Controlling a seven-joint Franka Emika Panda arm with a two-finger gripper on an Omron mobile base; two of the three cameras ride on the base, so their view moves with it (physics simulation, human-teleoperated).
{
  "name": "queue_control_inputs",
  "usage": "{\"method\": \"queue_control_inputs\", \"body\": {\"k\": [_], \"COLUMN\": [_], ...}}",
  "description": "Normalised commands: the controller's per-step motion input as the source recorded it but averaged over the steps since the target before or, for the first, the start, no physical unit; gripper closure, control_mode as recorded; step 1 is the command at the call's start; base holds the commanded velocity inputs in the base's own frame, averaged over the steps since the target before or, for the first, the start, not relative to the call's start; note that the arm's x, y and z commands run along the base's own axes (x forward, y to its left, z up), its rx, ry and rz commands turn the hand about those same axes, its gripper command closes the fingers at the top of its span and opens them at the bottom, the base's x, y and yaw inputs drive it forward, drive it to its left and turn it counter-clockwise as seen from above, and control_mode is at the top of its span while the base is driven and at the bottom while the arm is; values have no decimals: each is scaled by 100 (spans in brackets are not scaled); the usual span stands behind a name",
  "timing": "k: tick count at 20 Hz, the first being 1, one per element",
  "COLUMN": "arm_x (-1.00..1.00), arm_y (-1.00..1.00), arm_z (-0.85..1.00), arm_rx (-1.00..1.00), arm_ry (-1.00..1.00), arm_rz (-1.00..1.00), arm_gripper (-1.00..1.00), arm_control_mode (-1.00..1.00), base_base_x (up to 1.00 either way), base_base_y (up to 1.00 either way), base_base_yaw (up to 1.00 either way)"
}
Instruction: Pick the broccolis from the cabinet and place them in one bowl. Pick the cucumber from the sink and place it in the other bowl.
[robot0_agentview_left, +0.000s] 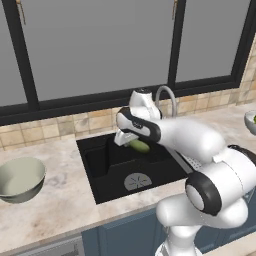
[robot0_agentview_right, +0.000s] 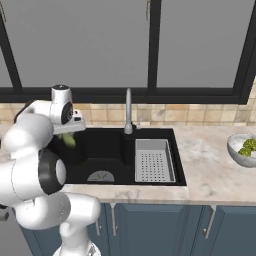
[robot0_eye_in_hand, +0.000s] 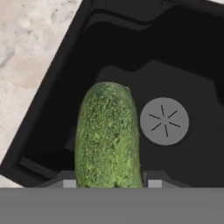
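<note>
Black basin of the sink (robot0_agentview_left: 107, 167) lies sunk in the pale mottled stone counter (robot0_agentview_left: 60, 200), with its curved silver tap (robot0_agentview_right: 128, 112) at the back edge and the grey perforated tray (robot0_agentview_right: 154, 160) in its right half. My white arm reaches over the left part of the basin. On the counter to the left of the sink sits the olive-grey bowl (robot0_agentview_left: 20, 179), well apart from the basin. On the counter far to the right sits the whitish glassy bowl (robot0_agentview_right: 241, 150), with the yellow-green broccolis (robot0_agentview_right: 246, 146) inside it. My gripper (robot0_eye_in_hand: 108, 183) is clamped on the cucumber (robot0_eye_in_hand: 108, 138): the two finger tips (robot0_eye_in_hand: 69, 183) press its sides at one end, and the rest of it sticks out ahead of my hand. The cucumber hangs above the basin floor, and in my hand view the round grey drain (robot0_eye_in_hand: 164, 120) shows just beside it.
</note>
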Motion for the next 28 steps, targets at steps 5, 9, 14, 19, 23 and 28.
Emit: {"method": "queue_control_inputs", "body": {"k": [5, 9, 14, 19, 23, 28], "arm_x": [-26, -13, -10, -5, -7, -1], "arm_y": [53, 74, 96, 99, 100, 94], "arm_z": [23, 47, 65, 45, 35, 19], "arm_rx": [3, -5, -6, -6, -3, -3], "arm_ry": [-3, 0, 3, 6, 4, 0], "arm_rz": [11, 7, 1, 2, 3, 3], "arm_gripper": [100, 100, 100, 100, 100, 100], "arm_control_mode": [-100, -100, -100, -100, -100, -100], "base_base_x": [0, 0, 0, 0, 0, 0], "base_base_y": [0, 0, 0, 0, 0, 0], "base_base_yaw": [0, 0, 0, 0, 0, 0]}}
